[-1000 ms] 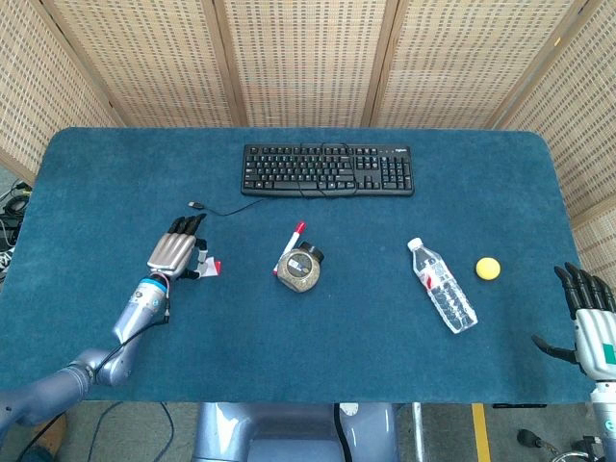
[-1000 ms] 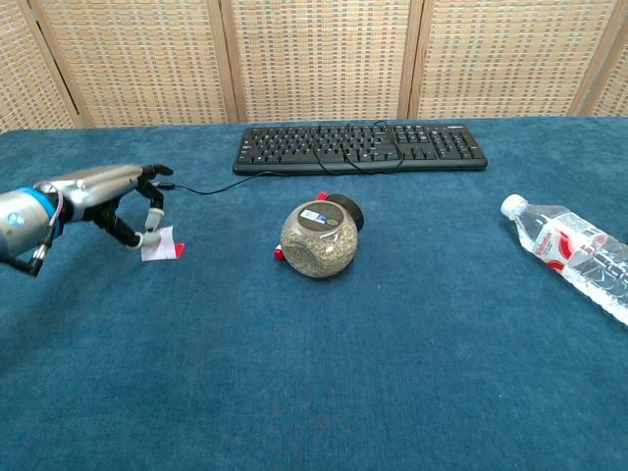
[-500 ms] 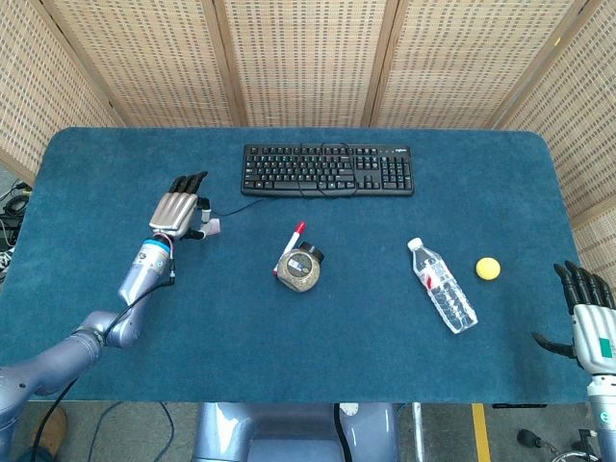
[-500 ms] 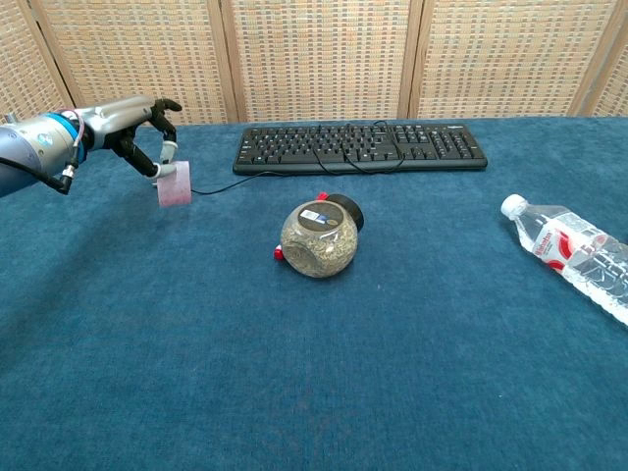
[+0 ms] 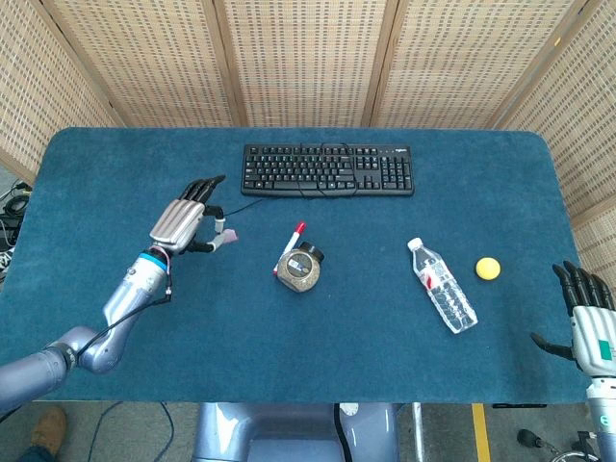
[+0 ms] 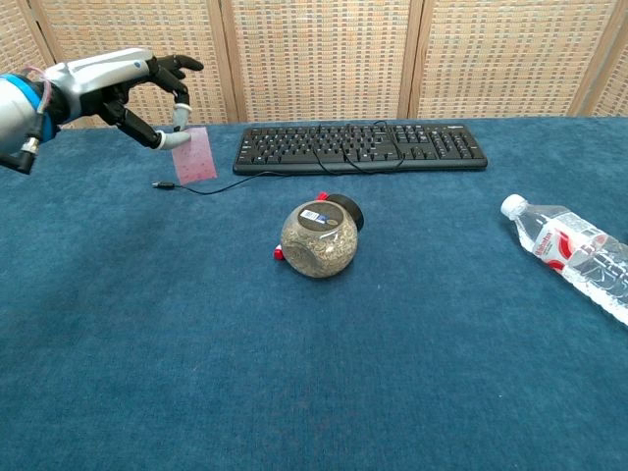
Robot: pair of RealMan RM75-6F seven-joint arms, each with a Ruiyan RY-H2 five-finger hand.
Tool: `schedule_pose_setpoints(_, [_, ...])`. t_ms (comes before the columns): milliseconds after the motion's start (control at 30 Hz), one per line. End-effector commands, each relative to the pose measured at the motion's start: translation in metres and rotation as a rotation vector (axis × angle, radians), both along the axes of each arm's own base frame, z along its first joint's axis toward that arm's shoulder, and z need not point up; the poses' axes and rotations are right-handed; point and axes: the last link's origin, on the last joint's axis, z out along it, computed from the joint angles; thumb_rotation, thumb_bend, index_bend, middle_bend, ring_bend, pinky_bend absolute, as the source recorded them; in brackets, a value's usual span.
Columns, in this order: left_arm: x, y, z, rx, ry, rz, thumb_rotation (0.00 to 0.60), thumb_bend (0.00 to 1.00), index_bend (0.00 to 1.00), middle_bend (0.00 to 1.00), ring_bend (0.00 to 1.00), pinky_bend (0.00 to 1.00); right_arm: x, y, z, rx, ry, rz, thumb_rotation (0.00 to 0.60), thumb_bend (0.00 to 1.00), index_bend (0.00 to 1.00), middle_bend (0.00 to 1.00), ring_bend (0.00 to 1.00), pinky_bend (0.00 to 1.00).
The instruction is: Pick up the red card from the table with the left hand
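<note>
- The left robot hand (image 6: 132, 83) pinched the red card (image 6: 194, 155) between thumb and fingertips, its other fingers stretched forward.
- The red card hung clear above the blue surface (image 6: 314, 373), left of the keyboard (image 6: 359, 147) and over the keyboard's loose cable end.
- The jar (image 6: 319, 237) lay on its side in front of the keyboard.
- The bottle (image 6: 569, 256) lay right of the keyboard, a yellow ball (image 5: 488, 268) beyond it.
- The right robot hand (image 5: 589, 320) was released, fingers spread, far right of the keyboard at the surface's edge.
</note>
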Motion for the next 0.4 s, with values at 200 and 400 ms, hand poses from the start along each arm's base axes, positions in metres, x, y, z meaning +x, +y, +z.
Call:
schedule_pose_setpoints(200, [0.024, -0.085, 0.015, -0.340, -0.324, -0.036, 0.600, 0.42, 0.66, 0.00, 0.00, 0.00, 0.000, 0.002, 0.001, -0.002, 0.003, 0.002, 0.600, 0.00, 0.00, 0.00, 0.00, 0.00])
schedule_pose_setpoints(400, [0.030, -0.109, 0.005, -0.510, -0.396, -0.024, 0.600, 0.41, 0.66, 0.00, 0.00, 0.00, 0.000, 0.003, 0.002, -0.006, 0.003, 0.003, 0.600, 0.00, 0.00, 0.00, 0.00, 0.00])
